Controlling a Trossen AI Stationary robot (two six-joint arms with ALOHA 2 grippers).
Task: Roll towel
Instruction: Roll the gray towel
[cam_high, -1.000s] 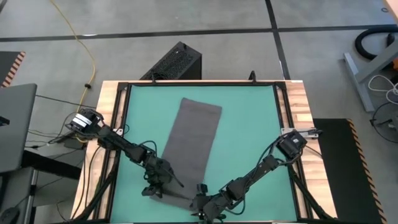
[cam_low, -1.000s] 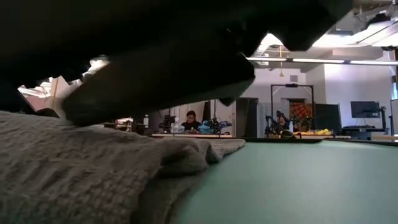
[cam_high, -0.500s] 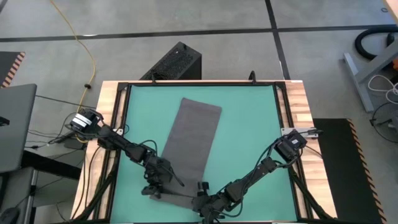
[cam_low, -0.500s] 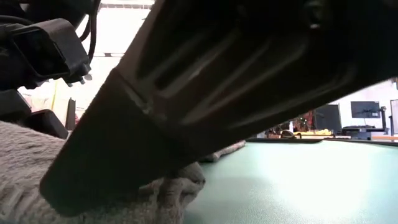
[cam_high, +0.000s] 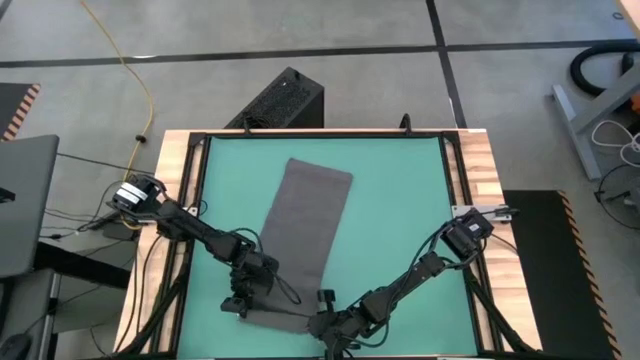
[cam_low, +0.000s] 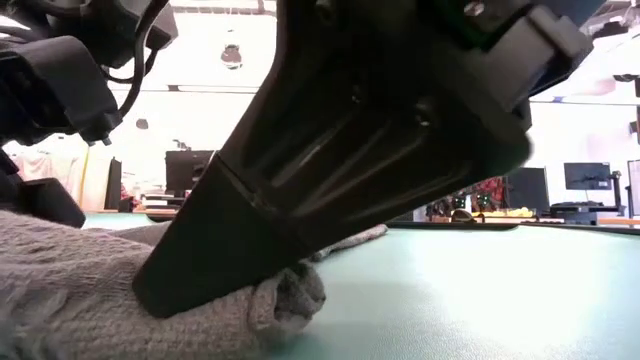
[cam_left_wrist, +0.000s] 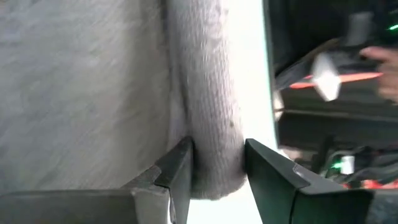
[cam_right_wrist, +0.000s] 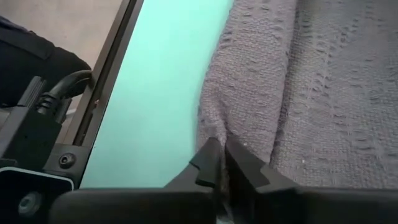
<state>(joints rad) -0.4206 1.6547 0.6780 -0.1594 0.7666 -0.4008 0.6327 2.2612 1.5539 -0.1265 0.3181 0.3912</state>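
change: my right gripper (cam_right_wrist: 219, 163) pinched the plain dark grey cloth towel (cam_high: 305, 230) at its 6 o'clock edge; left gripper (cam_left_wrist: 214, 165) loosened, jaws narrowly straddling the fold.
meaning: I judged rolling could start.

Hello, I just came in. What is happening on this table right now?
Two robot arms are working on a dark grey towel that lies lengthwise on the green table. Both are at its near end, which is bunched into a small fold or roll. The right gripper is shut on the towel's edge. The left gripper has the rolled edge between its fingers, which stand somewhat apart around it. Most of the towel is flat and not yet rolled.
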